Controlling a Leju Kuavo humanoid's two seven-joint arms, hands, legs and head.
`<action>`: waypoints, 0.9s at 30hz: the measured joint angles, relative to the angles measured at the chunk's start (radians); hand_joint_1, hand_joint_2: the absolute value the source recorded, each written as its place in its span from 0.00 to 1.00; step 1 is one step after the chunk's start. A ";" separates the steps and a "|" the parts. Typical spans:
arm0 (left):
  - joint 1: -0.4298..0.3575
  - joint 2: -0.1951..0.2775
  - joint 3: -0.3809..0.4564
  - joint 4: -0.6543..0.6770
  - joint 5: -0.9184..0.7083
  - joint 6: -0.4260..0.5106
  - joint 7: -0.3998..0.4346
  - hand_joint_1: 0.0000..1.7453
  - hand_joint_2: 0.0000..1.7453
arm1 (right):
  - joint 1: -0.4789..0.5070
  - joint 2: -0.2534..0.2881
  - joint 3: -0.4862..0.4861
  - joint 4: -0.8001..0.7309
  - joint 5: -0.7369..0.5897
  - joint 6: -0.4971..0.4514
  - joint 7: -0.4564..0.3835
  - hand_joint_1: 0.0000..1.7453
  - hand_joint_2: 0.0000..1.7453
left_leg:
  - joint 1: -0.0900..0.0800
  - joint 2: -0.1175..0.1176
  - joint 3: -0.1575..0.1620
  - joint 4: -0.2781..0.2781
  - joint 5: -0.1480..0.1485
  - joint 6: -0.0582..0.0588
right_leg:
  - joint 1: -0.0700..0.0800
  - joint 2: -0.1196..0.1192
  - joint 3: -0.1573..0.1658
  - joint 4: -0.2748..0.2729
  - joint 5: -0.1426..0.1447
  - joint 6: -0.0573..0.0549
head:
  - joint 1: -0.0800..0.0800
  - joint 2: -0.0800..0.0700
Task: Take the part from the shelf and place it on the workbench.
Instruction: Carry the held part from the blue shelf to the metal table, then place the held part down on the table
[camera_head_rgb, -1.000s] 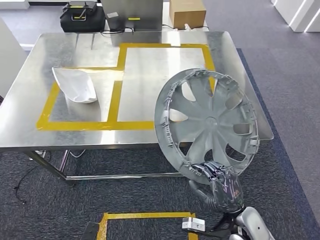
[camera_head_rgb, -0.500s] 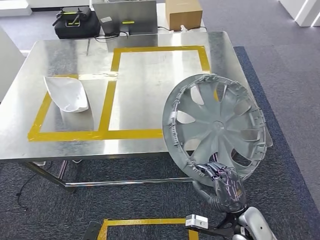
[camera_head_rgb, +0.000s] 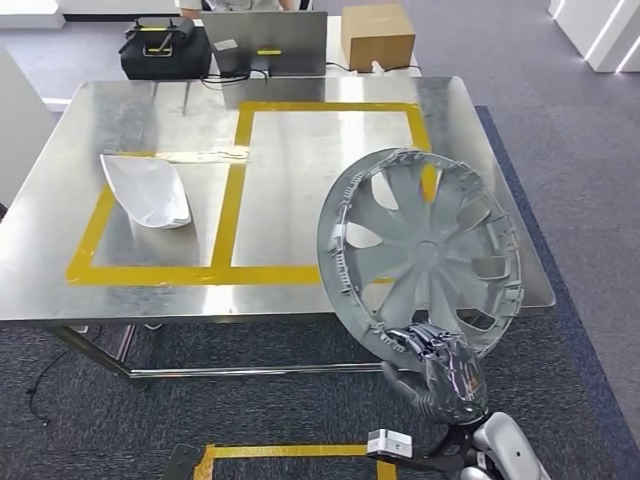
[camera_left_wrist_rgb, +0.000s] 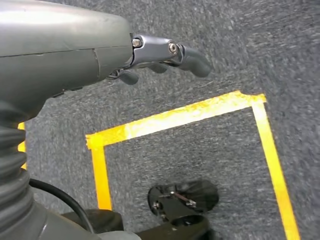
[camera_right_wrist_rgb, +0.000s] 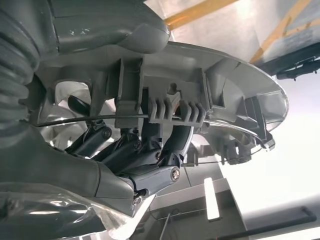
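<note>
Right hand (camera_head_rgb: 445, 375) grips the big grey spoked plastic wheel cover (camera_head_rgb: 420, 252) by its lower rim, below the near edge of the steel workbench (camera_head_rgb: 317, 190). Ahead of the hand: bare metal inside the right yellow-taped rectangle (camera_head_rgb: 326, 106). Far to its left, a white curved shell part (camera_head_rgb: 146, 190) occupies the left rectangle.

A steel workbench (camera_head_rgb: 302, 290) stands on grey carpet (camera_head_rgb: 573, 150). Yellow tape (camera_head_rgb: 234, 190) marks two rectangles on its top. A white curved part (camera_head_rgb: 147, 190) lies inside the left rectangle, just left of the tape's middle strip.
</note>
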 joint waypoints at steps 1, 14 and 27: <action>-0.001 -0.001 0.002 0.000 0.000 0.000 0.000 0.00 1.00 | -0.001 0.000 0.000 0.001 0.000 0.000 -0.001 1.00 1.00 | 0.000 0.000 0.001 -0.001 -0.001 0.002 | 0.000 0.000 -0.033 0.063 -0.028 0.004 | 0.001 0.000; -0.002 -0.001 0.011 0.000 0.002 -0.001 0.000 0.00 1.00 | -0.007 0.000 -0.001 0.010 -0.006 0.016 -0.003 1.00 1.00 | -0.005 -0.002 0.004 0.054 -0.064 -0.034 | -0.005 0.001 0.021 -0.077 0.062 -0.021 | -0.004 0.000; 0.002 0.002 0.012 0.000 0.002 0.000 0.000 0.00 1.00 | -0.014 0.000 0.001 0.017 -0.009 0.032 -0.008 1.00 1.00 | -0.012 0.000 -0.044 0.036 0.008 -0.004 | 0.001 0.003 0.076 -0.088 0.017 -0.012 | -0.008 0.000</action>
